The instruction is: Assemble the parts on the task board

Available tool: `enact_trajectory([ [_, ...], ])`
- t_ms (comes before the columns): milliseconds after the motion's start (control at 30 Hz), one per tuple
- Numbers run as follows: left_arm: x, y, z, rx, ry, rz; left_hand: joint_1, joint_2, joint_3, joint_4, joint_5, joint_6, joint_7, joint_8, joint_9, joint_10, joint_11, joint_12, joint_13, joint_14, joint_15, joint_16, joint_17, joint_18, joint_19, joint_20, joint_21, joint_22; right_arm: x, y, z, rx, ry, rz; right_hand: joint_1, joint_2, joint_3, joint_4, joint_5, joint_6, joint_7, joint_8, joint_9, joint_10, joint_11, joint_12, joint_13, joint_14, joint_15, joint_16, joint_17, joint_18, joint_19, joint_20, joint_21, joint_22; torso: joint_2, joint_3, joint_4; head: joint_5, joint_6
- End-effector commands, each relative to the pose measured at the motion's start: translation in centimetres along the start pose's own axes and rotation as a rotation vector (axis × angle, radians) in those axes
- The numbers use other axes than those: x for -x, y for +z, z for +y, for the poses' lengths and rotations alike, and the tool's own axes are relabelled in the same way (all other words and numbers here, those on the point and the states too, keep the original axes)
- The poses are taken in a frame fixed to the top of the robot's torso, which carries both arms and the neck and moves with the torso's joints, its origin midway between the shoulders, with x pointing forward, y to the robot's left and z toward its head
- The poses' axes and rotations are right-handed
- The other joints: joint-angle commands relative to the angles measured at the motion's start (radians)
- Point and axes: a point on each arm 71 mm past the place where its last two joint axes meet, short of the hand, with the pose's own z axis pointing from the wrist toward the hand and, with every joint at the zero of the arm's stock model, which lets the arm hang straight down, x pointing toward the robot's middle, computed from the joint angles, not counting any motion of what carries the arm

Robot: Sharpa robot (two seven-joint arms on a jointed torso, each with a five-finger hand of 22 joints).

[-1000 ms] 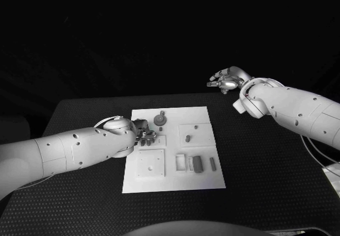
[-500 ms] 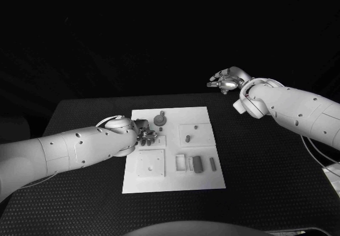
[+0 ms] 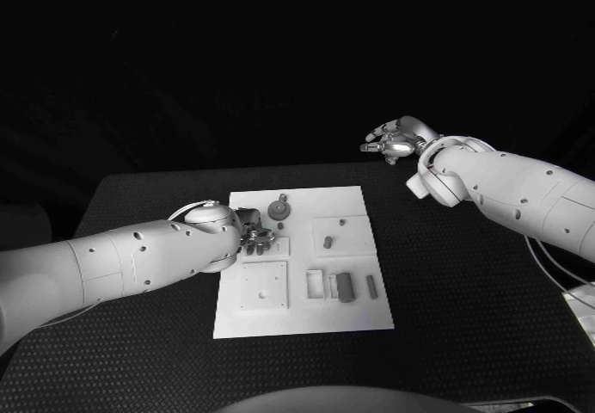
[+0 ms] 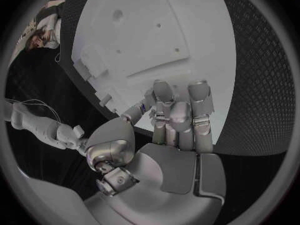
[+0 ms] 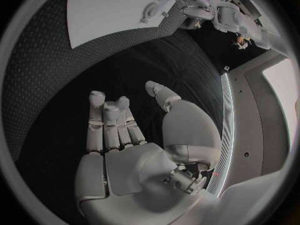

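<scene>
The white task board (image 3: 353,206) lies mid-table. On it are a round grey part (image 3: 280,209), a small peg (image 3: 328,243) in a square recess, and two grey blocks (image 3: 346,286) near the front. My left hand (image 3: 257,239) hovers low over the board's left edge (image 4: 162,30), its fingers (image 4: 178,112) curled down with the thumb drawn in to them. What lies under the fingertips is hidden. My right hand (image 3: 397,140) is held low beyond the table's back right, fingers (image 5: 112,120) stretched out and holding nothing.
A square plate (image 3: 264,286) with a small hole sits at the board's front left. Black textured table (image 3: 471,284) surrounds the board on all sides. My right forearm (image 3: 508,194) slants over the table's right side.
</scene>
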Motion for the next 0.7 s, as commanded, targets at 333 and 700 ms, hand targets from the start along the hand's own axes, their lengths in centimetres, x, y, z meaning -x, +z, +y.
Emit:
enact_trajectory([
  [333, -1.00, 0.08, 0.83, 0.037, 0.007, 0.036, -0.016, -0.048, -0.025, 0.070, -0.228, -0.017, 0.004, -0.008, -0.083, -0.006, -0.001, 0.006, 0.004, -0.003, -0.009, -0.003, -0.009, 0.021, 0.010, -0.017, -0.006, 0.017, -0.09, -0.02, 0.04, 0.006, -0.003, 0.013, -0.017, -0.002, -0.001, 0.004, 0.002, -0.002, 0.033, 0.006, -0.002, -0.006, 0.000, 0.007, -0.002, -0.007, 0.002, 0.005, -0.002, 0.028, -0.006, 0.001, -0.008, 0.016, 0.000, -0.0009, 0.0005, -0.002, 0.003],
  [700, -1.02, 0.04, 1.22, 0.047, -0.004, 0.047, -0.079, -0.150, -0.042, 0.137, -0.326, -0.025, 0.004, -0.005, -0.072, -0.011, -0.003, 0.006, 0.010, -0.007, -0.011, -0.002, -0.009, 0.025, 0.009, -0.022, -0.010, 0.017, -0.07, -0.02, 0.03, 0.007, -0.003, 0.013, -0.016, -0.004, 0.000, 0.005, 0.003, -0.005, 0.034, 0.005, -0.003, -0.007, 0.001, 0.007, -0.003, -0.008, 0.002, 0.005, -0.003, 0.028, -0.007, 0.001, -0.008, 0.015, 0.000, -0.0007, 0.0007, -0.001, 0.001],
])
